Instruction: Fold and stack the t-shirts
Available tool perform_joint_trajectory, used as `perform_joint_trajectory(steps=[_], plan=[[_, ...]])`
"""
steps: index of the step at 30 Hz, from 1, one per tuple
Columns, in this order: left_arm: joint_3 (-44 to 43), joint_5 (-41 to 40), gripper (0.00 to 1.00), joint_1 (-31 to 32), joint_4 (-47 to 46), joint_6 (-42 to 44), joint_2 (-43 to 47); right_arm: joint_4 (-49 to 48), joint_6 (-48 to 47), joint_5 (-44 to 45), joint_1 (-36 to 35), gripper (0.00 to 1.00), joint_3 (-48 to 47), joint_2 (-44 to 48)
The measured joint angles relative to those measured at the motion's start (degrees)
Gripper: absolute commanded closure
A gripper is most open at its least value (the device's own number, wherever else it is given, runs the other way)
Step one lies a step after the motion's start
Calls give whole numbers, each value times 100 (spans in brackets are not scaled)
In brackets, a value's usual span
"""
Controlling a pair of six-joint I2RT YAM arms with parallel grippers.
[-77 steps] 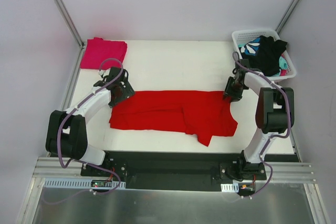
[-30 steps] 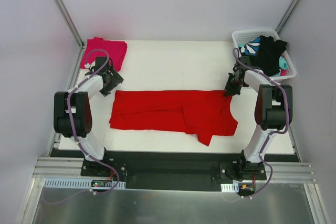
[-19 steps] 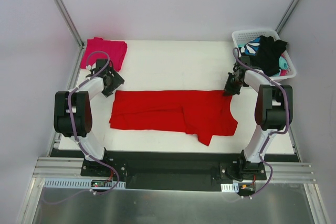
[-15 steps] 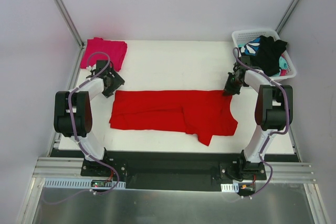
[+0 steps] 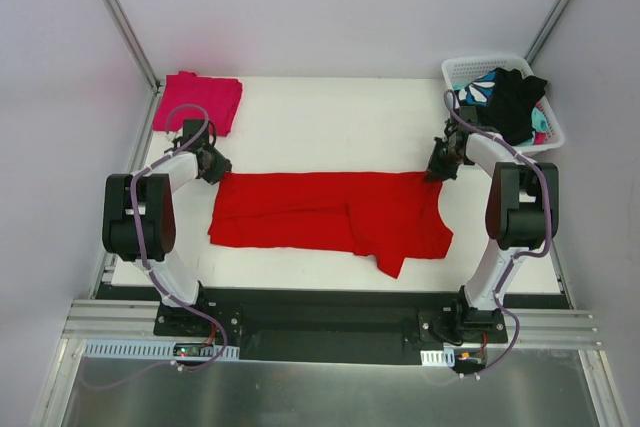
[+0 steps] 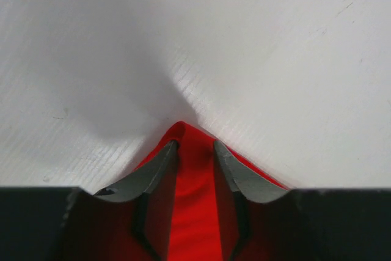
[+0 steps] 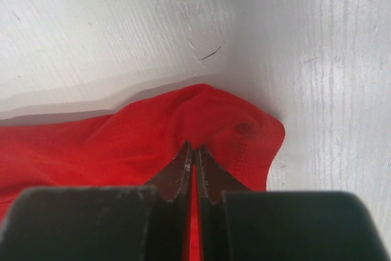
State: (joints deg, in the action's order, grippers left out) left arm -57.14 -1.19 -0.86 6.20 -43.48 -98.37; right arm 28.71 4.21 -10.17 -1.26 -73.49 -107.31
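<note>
The large red t-shirt (image 5: 320,212) lies spread across the middle of the white table (image 5: 330,122), its lower right part folded over. My left gripper (image 5: 215,169) sits at the shirt's top left corner. In the left wrist view its jaws (image 6: 195,148) are drawn in on a raised peak of red cloth (image 6: 181,129) that fills the gap between them. My right gripper (image 5: 437,172) is at the top right corner, and its jaws (image 7: 194,150) are shut on a pinch of the red cloth (image 7: 238,126). A folded magenta-pink t-shirt (image 5: 197,100) lies at the back left.
A white basket (image 5: 480,65) at the back right holds a black garment (image 5: 515,97) and a teal-and-white patterned one (image 5: 483,87). Metal frame posts rise at both back corners. The black base rail runs along the near edge.
My left gripper has come down, left and back from over the red shirt to its top left corner, and its jaws have closed in on the cloth. The right arm has shifted slightly and its jaws have shut on the cloth.
</note>
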Motion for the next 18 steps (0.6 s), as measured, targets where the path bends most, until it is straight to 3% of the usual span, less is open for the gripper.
perform_joint_trajectory(steps=[5,18], plan=[[37,33,90,0,0,-17,0,0,0,-52,0,97,0,0],[42,81,90,-186,0,72,0,0,-24,-57,0,98,0,0]])
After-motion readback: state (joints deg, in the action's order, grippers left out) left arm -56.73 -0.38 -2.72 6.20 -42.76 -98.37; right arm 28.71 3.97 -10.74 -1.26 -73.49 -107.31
